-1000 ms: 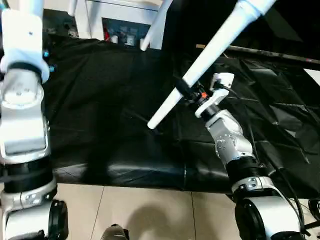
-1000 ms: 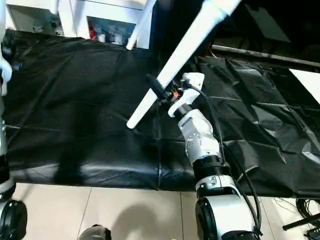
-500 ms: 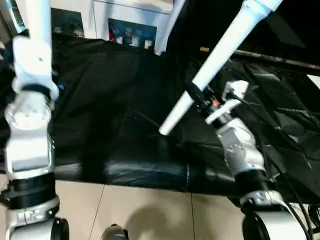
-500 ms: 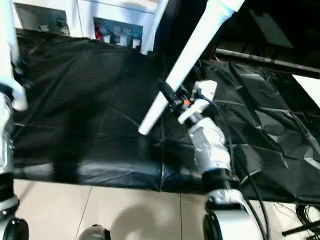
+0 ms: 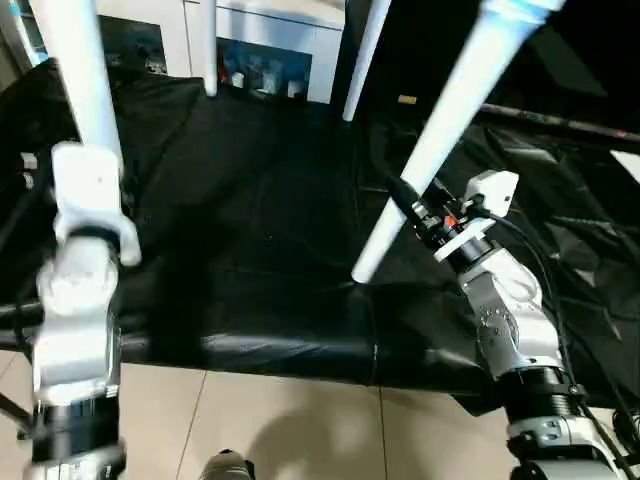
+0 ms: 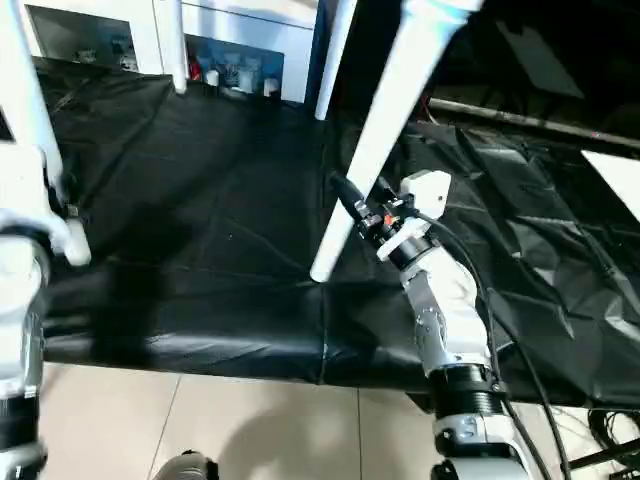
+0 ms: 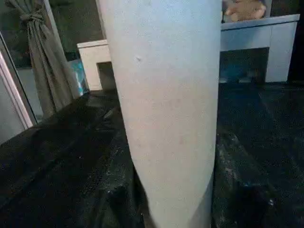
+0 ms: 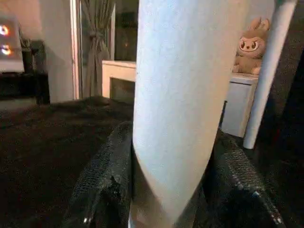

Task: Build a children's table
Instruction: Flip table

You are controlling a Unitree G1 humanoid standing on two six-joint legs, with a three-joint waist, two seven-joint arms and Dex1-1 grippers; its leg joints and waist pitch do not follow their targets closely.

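Of the children's table I see four white tapered legs; its top is out of view above. My right gripper (image 5: 408, 200) is shut on one leg (image 5: 450, 110), which slants up to the right, its free end (image 5: 362, 272) hanging just over the black cloth. In the right wrist view the black fingers (image 8: 102, 183) press that leg from both sides. At the left, my left gripper (image 5: 106, 160) sits behind its white wrist housing, shut on a second leg (image 5: 80, 70) that rises steeply from it. Two more legs (image 5: 209, 50) (image 5: 366, 55) hang at the back.
The black-covered work table (image 5: 250, 220) spreads under both arms, its front edge (image 5: 280, 352) near me with tiled floor (image 5: 300, 420) below. A white cabinet (image 5: 270, 25) stands behind it, a plush toy (image 8: 251, 45) sits on a white shelf, and a curtain (image 7: 33, 52) hangs nearby.
The right-held leg has swung steeper and its low end has shifted right. My left arm has come inward with its leg. Two back legs have shifted right.
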